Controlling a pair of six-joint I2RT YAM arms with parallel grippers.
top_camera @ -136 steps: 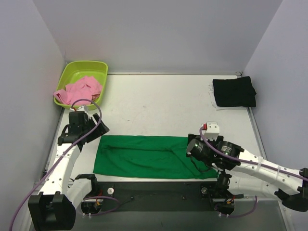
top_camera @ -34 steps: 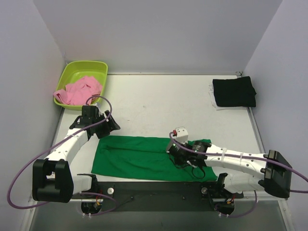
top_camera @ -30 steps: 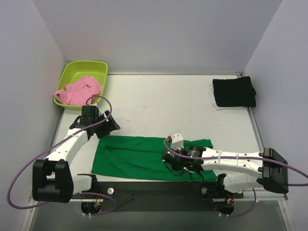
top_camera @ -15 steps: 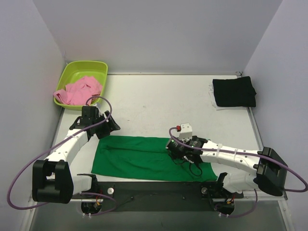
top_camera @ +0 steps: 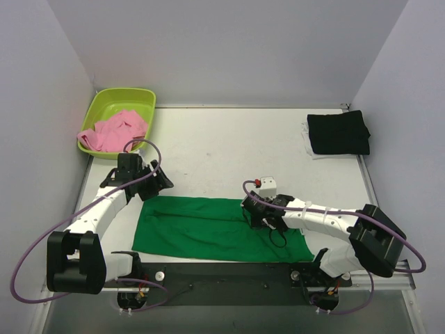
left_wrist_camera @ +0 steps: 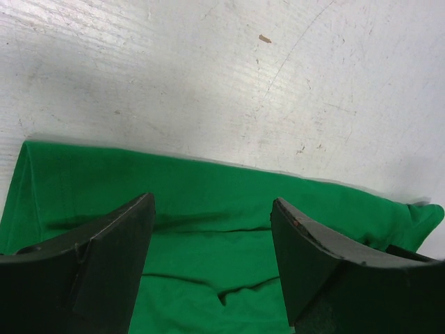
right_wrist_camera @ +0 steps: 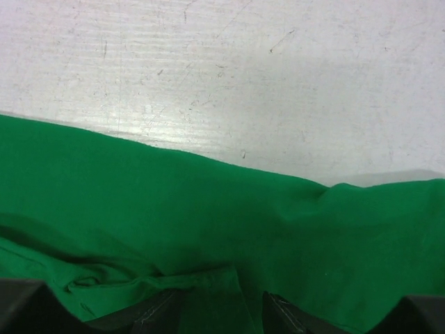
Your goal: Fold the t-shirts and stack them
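The bright green t-shirt (top_camera: pixel 195 229) lies in a long flat band along the near edge of the table, and also shows in the left wrist view (left_wrist_camera: pixel 208 271) and the right wrist view (right_wrist_camera: pixel 174 202). My left gripper (top_camera: pixel 161 184) is open and empty, just above the shirt's far left edge (left_wrist_camera: pixel 212 209). My right gripper (top_camera: pixel 254 218) sits low on the right part of the shirt, with its fingers apart and nothing pinched between them. The black t-shirt (top_camera: pixel 338 133) lies folded at the back right. The pink t-shirt (top_camera: pixel 115 130) lies crumpled in the tub.
The lime-green plastic tub (top_camera: pixel 139 97) stands in the back left corner. A white sheet (top_camera: pixel 306 142) pokes out from under the black shirt. Grey walls close in the white table (top_camera: pixel 229 153) on three sides. A black rail (top_camera: pixel 229 273) runs along the near edge.
Over the last second my right gripper has moved slightly right and away from me on the green shirt, and the arm has swung in. My left arm stayed still.
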